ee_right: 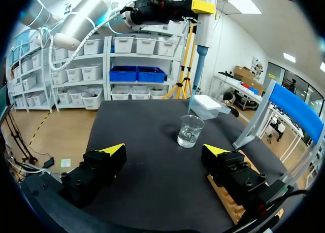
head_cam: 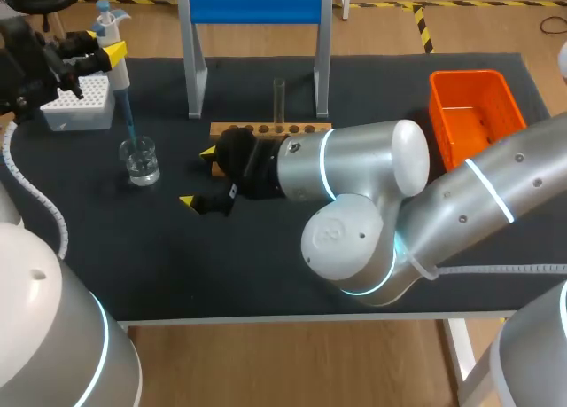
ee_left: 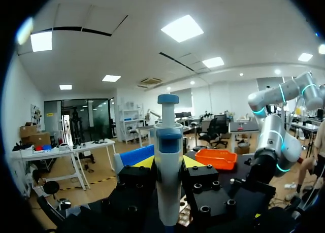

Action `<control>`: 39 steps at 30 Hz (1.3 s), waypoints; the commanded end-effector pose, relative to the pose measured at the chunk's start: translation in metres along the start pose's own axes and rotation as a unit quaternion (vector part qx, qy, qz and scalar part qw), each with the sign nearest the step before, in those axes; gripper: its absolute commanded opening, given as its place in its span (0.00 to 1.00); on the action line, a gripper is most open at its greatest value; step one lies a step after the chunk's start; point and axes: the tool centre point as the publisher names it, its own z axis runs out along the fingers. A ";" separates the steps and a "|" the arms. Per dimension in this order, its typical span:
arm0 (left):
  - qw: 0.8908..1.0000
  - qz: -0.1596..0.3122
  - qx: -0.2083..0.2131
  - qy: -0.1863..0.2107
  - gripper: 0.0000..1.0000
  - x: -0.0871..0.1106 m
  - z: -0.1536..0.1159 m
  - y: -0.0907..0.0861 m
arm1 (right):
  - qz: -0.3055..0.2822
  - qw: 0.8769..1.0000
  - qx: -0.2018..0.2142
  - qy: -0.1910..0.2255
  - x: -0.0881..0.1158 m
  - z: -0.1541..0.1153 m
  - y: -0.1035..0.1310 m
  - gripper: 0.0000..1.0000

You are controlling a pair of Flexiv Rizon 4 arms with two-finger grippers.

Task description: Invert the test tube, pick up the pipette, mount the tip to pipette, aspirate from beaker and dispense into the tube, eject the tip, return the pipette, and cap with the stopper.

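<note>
My left gripper (head_cam: 104, 52) is shut on the white and blue pipette (head_cam: 117, 70), holding it upright at the table's far left. The pipette's thin tip (head_cam: 129, 128) points down into the mouth of the glass beaker (head_cam: 141, 161), which holds clear liquid. In the left wrist view the pipette (ee_left: 168, 172) stands between the fingers of that gripper (ee_left: 168, 164). My right gripper (head_cam: 198, 176) stands open and empty just right of the beaker (ee_right: 190, 131), which lies ahead of it (ee_right: 165, 152). A clear test tube (head_cam: 279, 101) stands in the wooden rack (head_cam: 270, 130).
A white tip box (head_cam: 80, 103) sits behind the beaker at the far left. A blue-topped stand (head_cam: 255, 35) rises behind the rack. An orange basket (head_cam: 474, 114) is at the back right. My right arm's bulk covers the table's middle.
</note>
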 end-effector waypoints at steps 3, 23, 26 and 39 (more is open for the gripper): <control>1.000 -0.004 0.000 -0.005 0.00 -0.004 0.004 0.011 | 0.000 1.000 0.001 0.000 0.000 0.001 0.000 1.00; 1.000 -0.017 0.007 -0.017 0.00 -0.021 0.010 0.034 | 0.000 1.000 0.001 0.000 0.000 0.001 0.000 1.00; 1.000 -0.019 0.011 -0.019 0.00 -0.023 0.011 0.038 | 0.000 1.000 0.001 0.000 0.000 0.001 0.000 1.00; 0.999 -0.020 0.010 -0.024 0.00 -0.025 0.014 0.053 | 0.000 1.000 0.001 0.000 0.000 0.001 0.000 1.00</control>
